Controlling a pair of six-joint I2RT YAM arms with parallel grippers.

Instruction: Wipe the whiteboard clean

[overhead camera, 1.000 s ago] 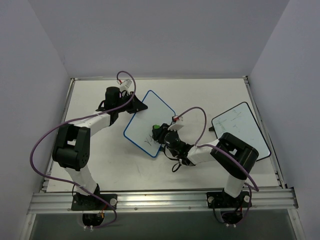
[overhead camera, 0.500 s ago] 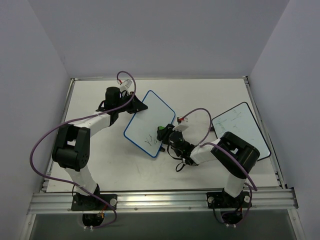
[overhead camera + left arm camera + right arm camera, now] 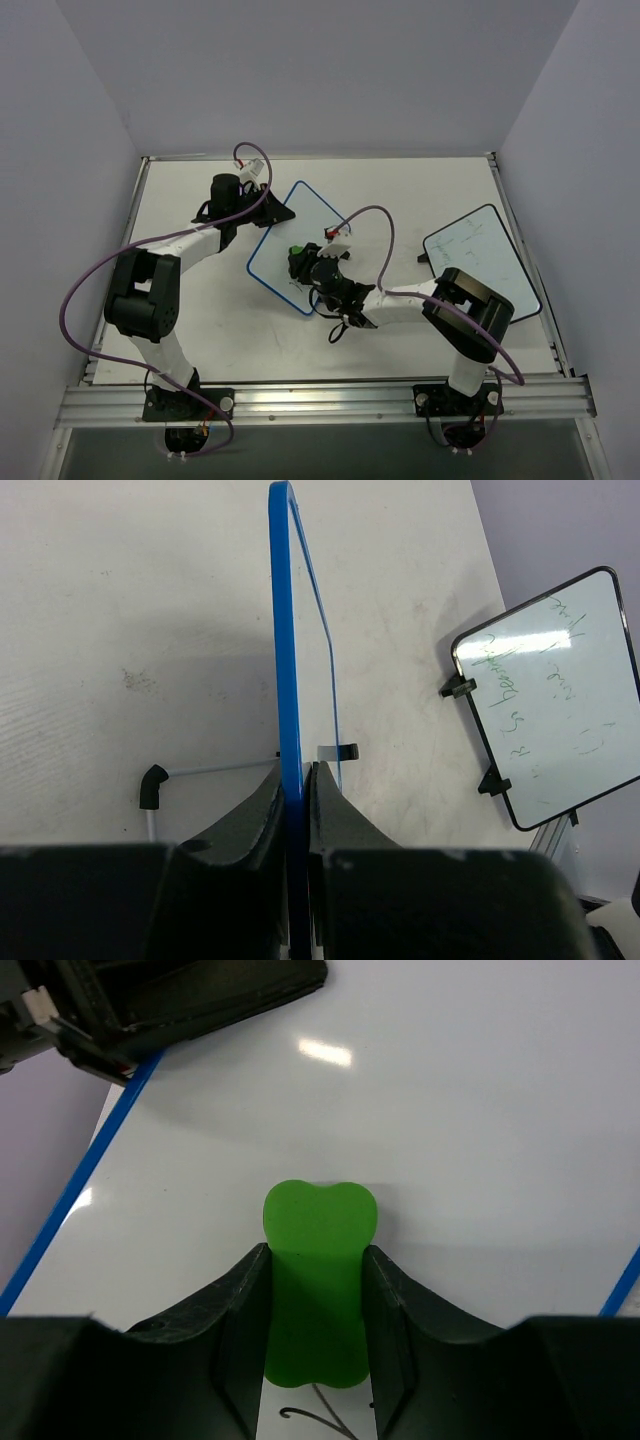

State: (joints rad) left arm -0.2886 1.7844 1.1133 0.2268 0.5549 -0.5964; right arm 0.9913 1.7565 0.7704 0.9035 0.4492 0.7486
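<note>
You had the whiteboard [image 3: 312, 215] near the middle of the table [image 3: 420, 185], well left of the black-framed board [image 3: 480, 255]. Your left gripper [image 3: 297, 780] was clamped on its blue frame [image 3: 285, 630], at the upper-left edge in the overhead view. Your right gripper [image 3: 315, 1260] was closed around a green eraser [image 3: 318, 1222], which sat on the white face just beside some dark handwriting [image 3: 320, 1422]. The board looked light, stiff and slick, likely to skid or rock under a wiping stroke. The frame edge seemed the sensible place to hold it, never the writing face.
</note>
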